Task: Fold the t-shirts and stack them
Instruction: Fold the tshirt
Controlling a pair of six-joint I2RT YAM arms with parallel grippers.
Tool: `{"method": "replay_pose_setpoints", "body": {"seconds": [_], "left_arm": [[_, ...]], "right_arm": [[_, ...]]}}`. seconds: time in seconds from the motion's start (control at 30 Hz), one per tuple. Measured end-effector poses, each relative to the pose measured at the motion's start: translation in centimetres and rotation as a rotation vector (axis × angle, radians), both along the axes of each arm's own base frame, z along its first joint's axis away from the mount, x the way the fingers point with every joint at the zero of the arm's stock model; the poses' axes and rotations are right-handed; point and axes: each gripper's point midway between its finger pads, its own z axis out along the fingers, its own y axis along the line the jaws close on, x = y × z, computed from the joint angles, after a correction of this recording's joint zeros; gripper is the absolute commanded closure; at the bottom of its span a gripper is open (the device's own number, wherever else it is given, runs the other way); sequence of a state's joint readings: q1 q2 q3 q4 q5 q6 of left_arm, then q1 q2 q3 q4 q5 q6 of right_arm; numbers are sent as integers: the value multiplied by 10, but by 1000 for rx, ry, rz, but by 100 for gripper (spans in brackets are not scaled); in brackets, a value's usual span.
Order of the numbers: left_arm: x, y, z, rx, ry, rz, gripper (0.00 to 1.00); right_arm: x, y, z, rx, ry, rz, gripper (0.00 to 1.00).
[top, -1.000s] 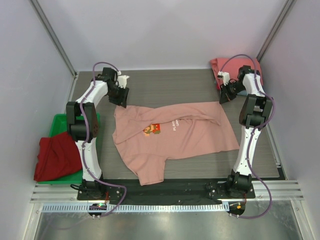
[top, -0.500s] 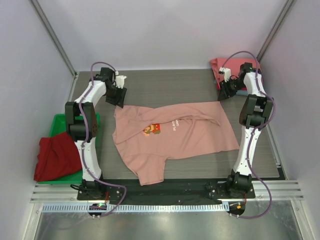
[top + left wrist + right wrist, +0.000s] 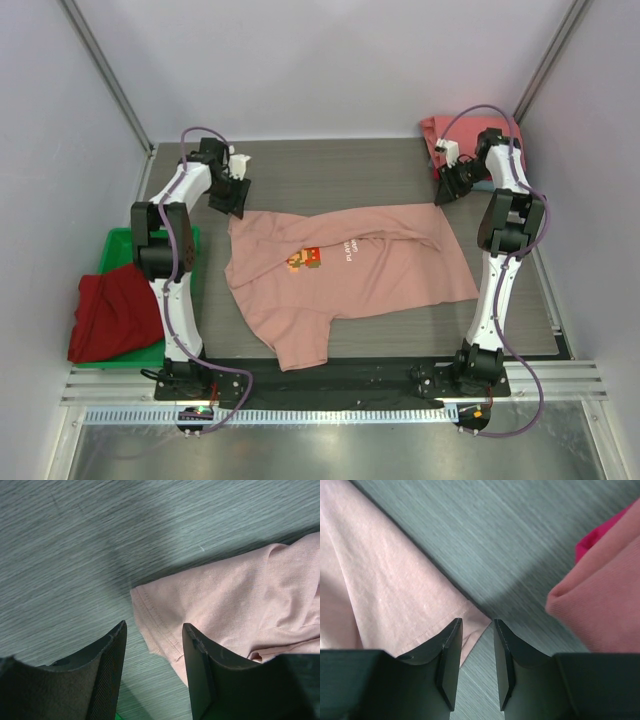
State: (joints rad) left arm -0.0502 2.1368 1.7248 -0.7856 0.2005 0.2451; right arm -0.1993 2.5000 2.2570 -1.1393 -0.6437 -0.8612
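A dusty-pink t-shirt [image 3: 350, 270] with a pixel-character print lies spread on the grey table, one sleeve hanging toward the near edge. My left gripper [image 3: 233, 203] hovers open just above its far-left corner; the left wrist view shows that hemmed corner [image 3: 160, 630] lying between the spread fingers [image 3: 112, 650], untouched. My right gripper [image 3: 441, 196] is open above the far-right corner, whose tip [image 3: 475, 625] shows in the gap between its jaws. A folded coral-red t-shirt [image 3: 470, 140] lies at the back right, seen as [image 3: 600, 605]. A dark red t-shirt [image 3: 115, 310] lies on the left.
A green tray [image 3: 115, 245] sits left of the table under the dark red shirt. Slanted frame posts stand at both back corners. White walls close in the sides and back. A metal rail runs along the near edge.
Both grippers still hover near the pink shirt's far corners. The right jaws went from shut to open. The shirt lies unmoved.
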Motion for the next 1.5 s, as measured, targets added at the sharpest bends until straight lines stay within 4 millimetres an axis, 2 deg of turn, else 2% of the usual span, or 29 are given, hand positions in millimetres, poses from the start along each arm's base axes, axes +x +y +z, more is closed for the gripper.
{"method": "replay_pose_setpoints", "body": {"seconds": [0.2,0.5,0.63,0.8,0.93,1.03,1.5], "left_arm": [[0,1,-1,5,1,-1,50],[0,2,-3,13,6,2,50],[0,3,-4,19,6,3,50],[-1,5,-4,26,7,3,50],[-1,5,-5,28,8,2,50],[-1,5,-5,31,7,2,50],[-7,8,-11,39,31,22,47]], "right_arm": [[-11,0,-8,-7,40,27,64],[-12,2,-10,7,45,33,66],[-10,5,-11,22,44,29,75],[-9,8,-14,-11,40,45,77],[-9,15,-15,-81,12,81,92],[-8,19,-15,-116,-3,85,99],[4,4,-12,-226,-81,-2,99]]}}
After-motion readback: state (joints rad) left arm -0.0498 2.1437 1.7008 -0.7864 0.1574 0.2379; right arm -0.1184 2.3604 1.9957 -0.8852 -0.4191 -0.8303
